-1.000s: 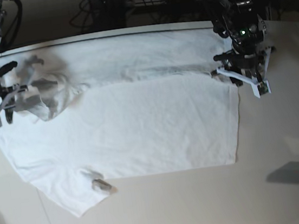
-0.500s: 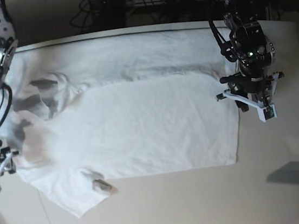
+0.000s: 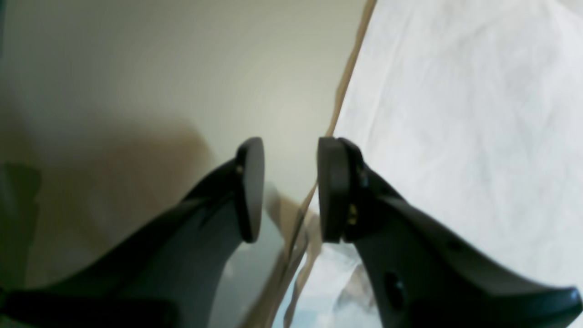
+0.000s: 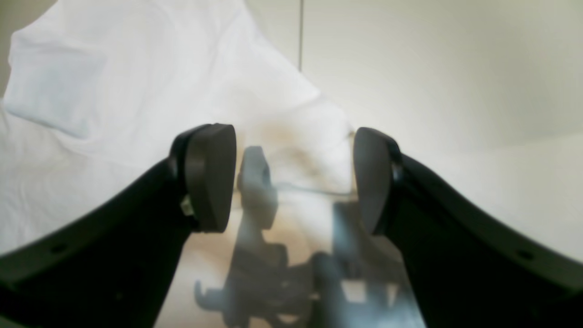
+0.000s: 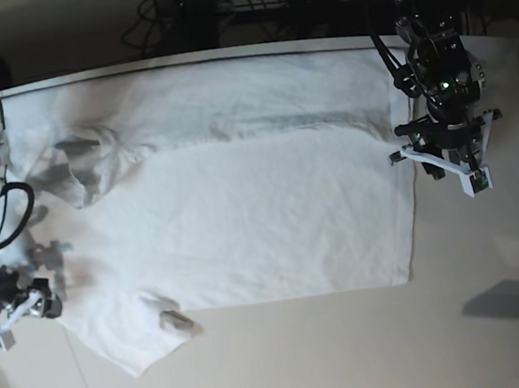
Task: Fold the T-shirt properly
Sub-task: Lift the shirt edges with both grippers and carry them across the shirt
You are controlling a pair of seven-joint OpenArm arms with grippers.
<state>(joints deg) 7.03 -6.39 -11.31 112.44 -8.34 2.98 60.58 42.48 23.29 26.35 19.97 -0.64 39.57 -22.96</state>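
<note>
A white T-shirt (image 5: pixel 241 196) lies spread across the off-white tabletop (image 5: pixel 355 353), partly folded: a long strip along the far edge is doubled over the body, one sleeve (image 5: pixel 135 337) juts toward the near-left corner, and the collar area (image 5: pixel 90 163) sits rumpled at the left. The shirt's straight hem runs down the right side.

On the base view's right, the left gripper (image 5: pixel 445 164) hangs at that hem, its black arm reaching down from the far edge of the table with the wrist pointed at the surface. Its wrist camera shows the two fingers (image 3: pixel 249 189) parted, straddling the fabric's edge with bare table and cloth visible between them; nothing is pinched.

On the base view's left, the right gripper (image 5: pixel 18 307) is low over the table at the shirt's left edge, near the sleeve, its arm bending down from the upper-left corner. From its wrist camera the fingers (image 4: pixel 209 175) stand wide apart over the cloth's edge, empty, their shadow falling on the fabric below.
</note>
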